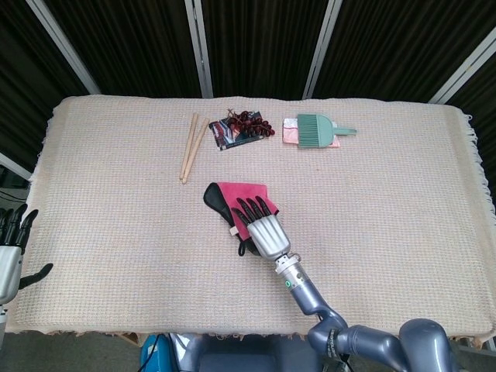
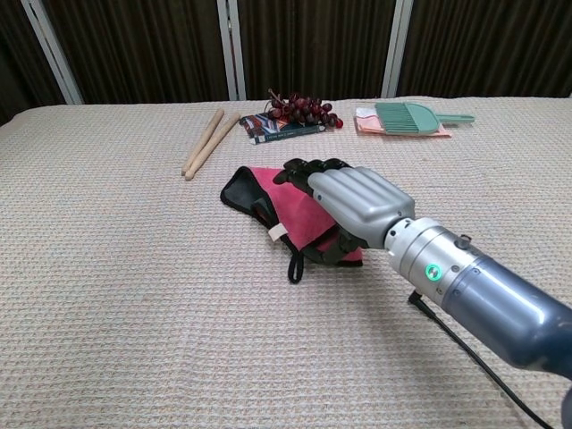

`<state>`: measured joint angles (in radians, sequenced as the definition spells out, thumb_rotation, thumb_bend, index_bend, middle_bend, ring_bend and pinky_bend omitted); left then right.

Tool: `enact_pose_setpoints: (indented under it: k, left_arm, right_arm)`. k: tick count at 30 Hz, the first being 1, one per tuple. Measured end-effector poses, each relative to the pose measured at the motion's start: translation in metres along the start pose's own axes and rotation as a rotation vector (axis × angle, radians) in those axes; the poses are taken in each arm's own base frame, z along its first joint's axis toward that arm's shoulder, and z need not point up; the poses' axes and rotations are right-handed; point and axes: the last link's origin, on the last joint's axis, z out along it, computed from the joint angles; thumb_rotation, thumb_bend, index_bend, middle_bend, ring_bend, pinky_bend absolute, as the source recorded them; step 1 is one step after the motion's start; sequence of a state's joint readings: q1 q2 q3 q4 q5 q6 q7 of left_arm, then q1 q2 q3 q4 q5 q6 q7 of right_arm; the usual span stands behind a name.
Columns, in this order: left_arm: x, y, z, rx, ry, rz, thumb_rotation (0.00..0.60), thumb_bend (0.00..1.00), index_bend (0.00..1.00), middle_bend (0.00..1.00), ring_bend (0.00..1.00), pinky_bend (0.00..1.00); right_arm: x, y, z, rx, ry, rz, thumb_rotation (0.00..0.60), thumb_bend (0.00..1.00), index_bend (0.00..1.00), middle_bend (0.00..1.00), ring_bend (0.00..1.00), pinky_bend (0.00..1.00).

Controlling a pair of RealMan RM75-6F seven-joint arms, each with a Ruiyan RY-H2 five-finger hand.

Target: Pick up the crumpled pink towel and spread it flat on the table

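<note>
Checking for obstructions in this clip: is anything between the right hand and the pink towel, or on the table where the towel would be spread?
Nothing visible. The right hand already lies on the towel, and the cloth-covered table around it is bare. The drumsticks, grapes and brush lie well behind, near the far edge.

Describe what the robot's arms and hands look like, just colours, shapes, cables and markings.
The right hand has a ribbed silver-grey metal back and black fingers. Its wrist is a silver cylinder with a small green light, joined to a smooth blue-grey rounded arm. A thin black cable runs along beneath it. The left hand at the table's edge looks alike: silver back, black fingers.
</note>
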<state>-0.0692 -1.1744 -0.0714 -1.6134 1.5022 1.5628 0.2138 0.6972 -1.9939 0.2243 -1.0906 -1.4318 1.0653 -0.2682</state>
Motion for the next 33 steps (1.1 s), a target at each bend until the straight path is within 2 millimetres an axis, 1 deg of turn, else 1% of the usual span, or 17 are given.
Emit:
enact_pose_setpoints:
  k: [6,15,21,27,33]
  left_arm:
    - [-0.001,0.001,0.0,-0.005,-0.005,0.002,0.6,0.0,0.0,0.0,0.0,0.0]
    - [-0.001,0.005,-0.001,-0.017,-0.004,0.0,0.6,0.0,0.0,0.0,0.0,0.0]
    - [-0.001,0.005,-0.001,-0.017,0.004,-0.003,0.6,0.0,0.0,0.0,0.0,0.0]
    - [-0.001,0.003,-0.001,-0.011,0.006,-0.006,0.6,0.0,0.0,0.0,0.0,0.0]
    - [-0.003,0.003,-0.001,-0.01,0.001,-0.003,0.6,0.0,0.0,0.0,0.0,0.0]
  right_arm:
    - [-0.004,0.006,-0.005,-0.024,-0.019,0.007,0.6,0.32,0.14,0.06,0.05,0.02]
    - [-0.003,-0.001,-0.007,-0.008,-0.016,0.026,0.6,0.32,0.14,0.06,0.05,0.02]
    - [-0.001,-0.006,-0.002,-0.015,-0.002,0.061,0.6,0.32,0.14,0.06,0.05,0.02]
    - [-0.003,-0.003,0.003,-0.034,0.017,0.071,0.6,0.32,0.14,0.06,0.05,0.02]
    - [-0.01,0.001,0.006,-0.047,0.011,0.06,0.6,0.32,0.14,0.06,0.05,0.02]
